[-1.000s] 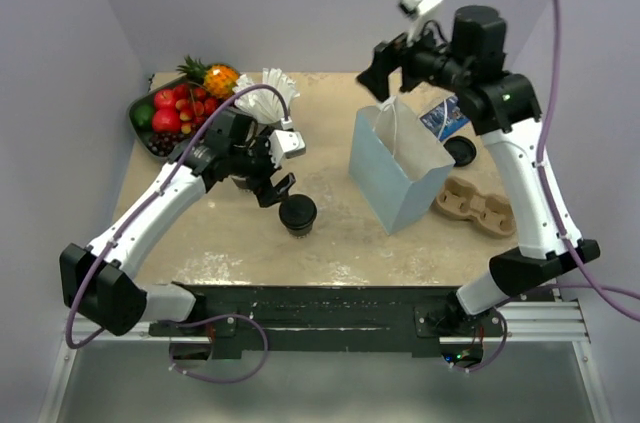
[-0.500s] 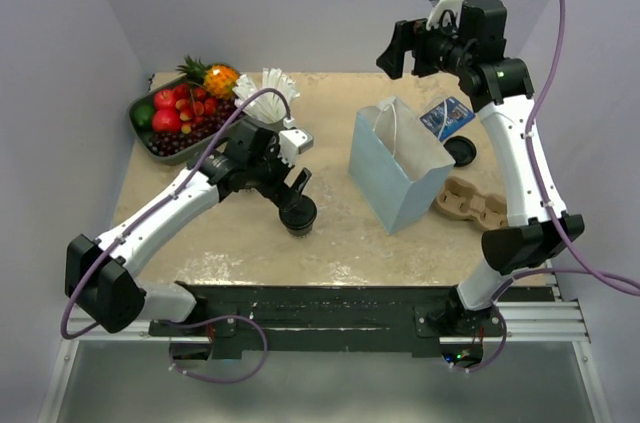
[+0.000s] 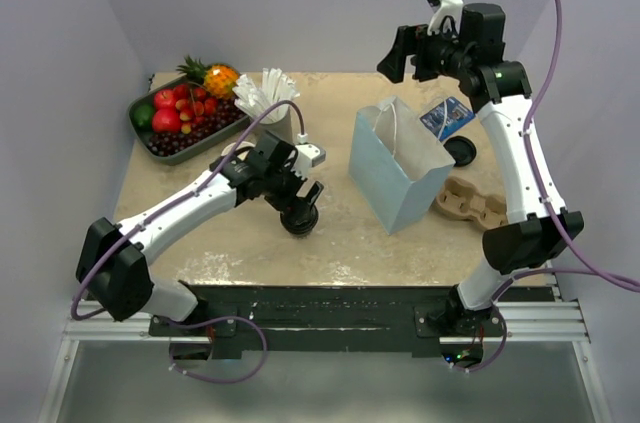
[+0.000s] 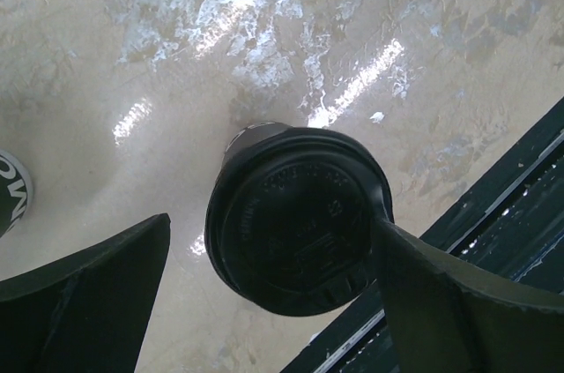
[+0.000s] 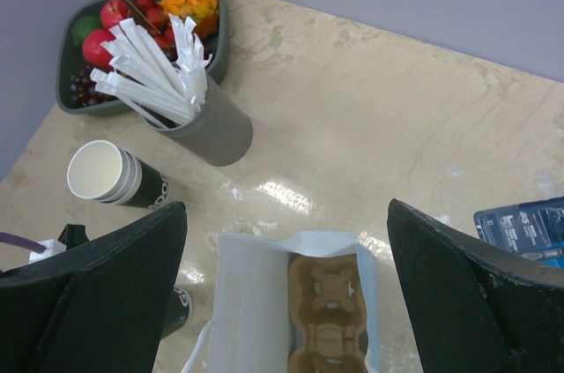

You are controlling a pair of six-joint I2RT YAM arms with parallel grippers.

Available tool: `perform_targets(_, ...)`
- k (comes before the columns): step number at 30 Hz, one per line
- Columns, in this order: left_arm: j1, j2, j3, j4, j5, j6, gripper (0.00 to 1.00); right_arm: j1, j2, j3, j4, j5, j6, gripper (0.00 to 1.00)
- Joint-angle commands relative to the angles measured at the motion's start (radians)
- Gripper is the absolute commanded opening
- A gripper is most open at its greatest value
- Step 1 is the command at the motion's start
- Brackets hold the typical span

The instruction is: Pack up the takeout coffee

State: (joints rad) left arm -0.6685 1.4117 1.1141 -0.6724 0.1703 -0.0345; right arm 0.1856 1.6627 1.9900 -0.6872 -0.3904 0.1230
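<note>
**Light lidded cup: hold the wall, not the lid**

The takeout coffee (image 4: 300,245), a small dark brown paper cup under a round black plastic lid, stands upright on the beige marbled tabletop (image 4: 264,29). In the overhead view it is at lower centre, left of the pale blue paper bag (image 3: 395,168). The left gripper (image 4: 271,227) hangs over it, jaws spread wide with one finger on each side of the lid, holding nothing. Whether either finger touches the rim I cannot tell. The right gripper (image 5: 286,207), likewise wide and empty, hangs high above the bag's open mouth.

The cup is probably light, thin-walled and easily crushed. The smooth lid looks slippery and might pop off if squeezed. The best hold is likely the paper wall just under the lid, gripped gently and kept upright in case it holds liquid.
</note>
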Motion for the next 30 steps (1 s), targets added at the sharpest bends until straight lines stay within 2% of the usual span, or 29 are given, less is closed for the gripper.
perform_targets(1,-0.025,0.024,0.003,0.034,0.004,-0.027,1.0,-0.018,-0.015,-0.008,0.04,-0.047,0.029,0.99)
perform_targets(14,-0.022,0.058,0.075,0.03,-0.046,0.059,1.0,-0.057,0.005,0.0,0.049,-0.085,0.053,0.99)
perform_targets(18,0.027,0.021,0.084,0.014,-0.006,0.074,1.0,-0.06,0.009,0.003,0.048,-0.099,0.047,0.99)
perform_targets(20,0.044,-0.002,0.082,0.025,0.082,0.137,1.0,-0.06,0.008,0.0,0.049,-0.105,0.041,0.99)
perform_targets(21,0.061,-0.028,0.079,0.028,0.147,0.187,1.0,-0.061,0.008,0.0,0.049,-0.107,0.04,0.99)
perform_targets(22,0.072,-0.04,0.081,0.022,0.219,0.35,1.0,-0.06,0.008,0.0,0.051,-0.113,0.038,0.99)
perform_targets(23,0.096,-0.062,0.096,-0.013,0.348,0.448,1.0,-0.06,0.008,0.0,0.052,-0.116,0.033,0.99)
perform_targets(24,0.102,-0.065,0.113,-0.057,0.404,0.675,1.0,-0.06,0.006,0.001,0.054,-0.117,0.033,0.99)
perform_targets(25,0.104,-0.065,0.131,-0.106,0.437,0.784,1.0,-0.06,0.005,0.001,0.054,-0.12,0.032,0.99)
perform_targets(26,0.106,-0.048,0.174,-0.221,0.471,0.886,1.0,-0.061,0.005,0.001,0.054,-0.123,0.029,0.99)
perform_targets(27,0.104,-0.031,0.197,-0.29,0.486,1.098,1.0,-0.061,0.003,0.0,0.054,-0.126,0.029,0.99)
perform_targets(29,0.106,0.027,0.254,-0.471,0.503,1.273,1.0,-0.061,-0.001,-0.008,0.057,-0.14,0.032,0.99)
perform_targets(30,0.103,0.045,0.268,-0.508,0.506,1.379,1.0,-0.058,-0.003,-0.013,0.057,-0.143,0.033,0.99)
